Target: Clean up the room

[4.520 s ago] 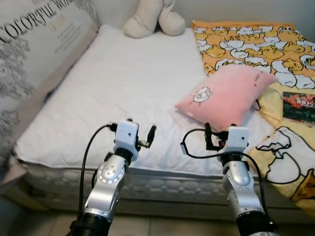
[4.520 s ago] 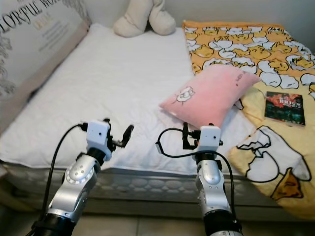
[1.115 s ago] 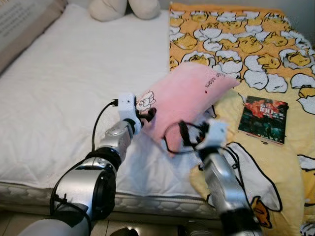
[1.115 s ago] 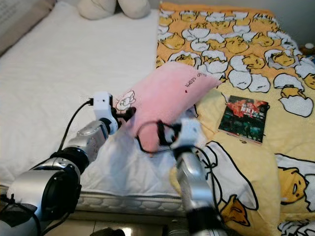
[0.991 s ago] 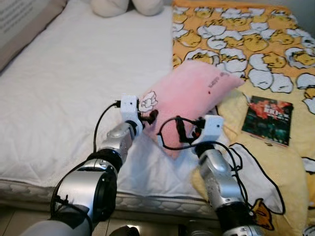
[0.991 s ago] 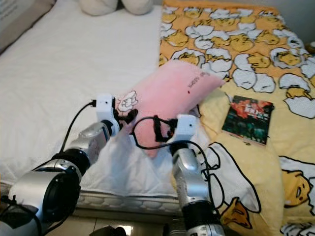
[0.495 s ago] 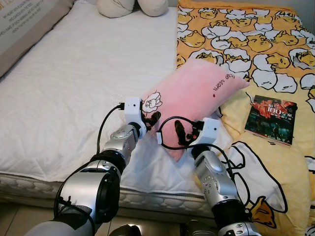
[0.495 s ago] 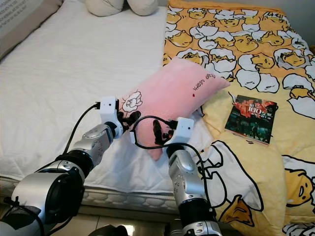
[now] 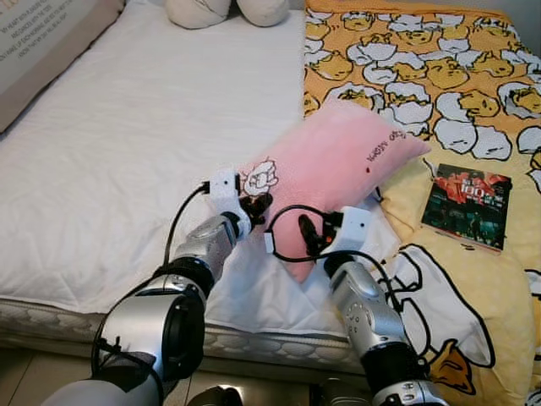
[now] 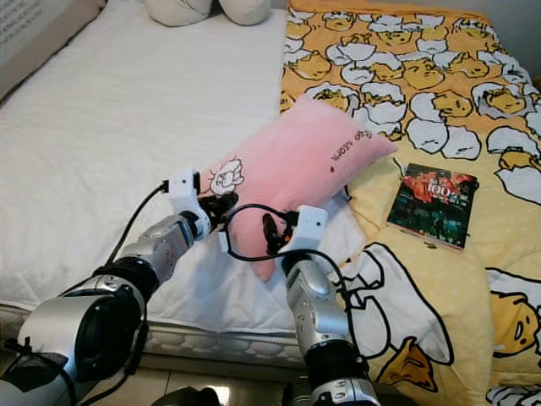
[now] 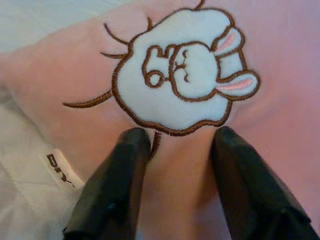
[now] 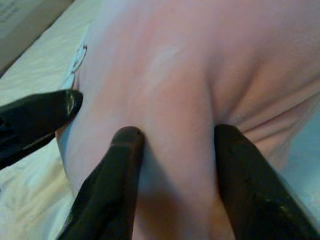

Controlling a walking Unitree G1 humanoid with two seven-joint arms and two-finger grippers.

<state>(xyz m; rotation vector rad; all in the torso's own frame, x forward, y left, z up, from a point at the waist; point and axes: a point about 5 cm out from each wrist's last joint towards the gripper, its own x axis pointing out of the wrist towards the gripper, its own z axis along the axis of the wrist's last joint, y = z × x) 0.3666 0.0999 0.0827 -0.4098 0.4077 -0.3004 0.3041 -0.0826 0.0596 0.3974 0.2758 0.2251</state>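
While the bed runs past the frame edges on the left and right, the scene reads so:

Far left: grey printed headboard cushion [image 9: 34, 42], cut off by the frame, lettering only partly legible.
Bedding: white quilted mattress cover [image 9: 127, 135], bare on the robot's left half.
Top edge: cream plush toy [image 9: 224, 10], only its lower part visible.
Left gripper [image 9: 256, 204]: black fingers pressed into the near-left corner of the pillow, beside its embroidered white bunny patch [image 11: 180, 75]; they are open over smooth fabric.
Pillow: soft pink rectangular pillow [image 9: 334, 169], lying tilted across the seam between white cover and yellow blanket; its underside is hidden.
Right gripper [image 9: 307, 236]: at the pillow's near edge, fingers [image 12: 117, 175] set narrowly apart with a ridge of pink fabric squeezed between them.
Right side: yellow cartoon-egg-print blanket [image 9: 423, 68], rumpled near the front.
Book: dark-covered paperback book [image 9: 469, 205], flat on the blanket, well apart from the pillow; title too small to read.
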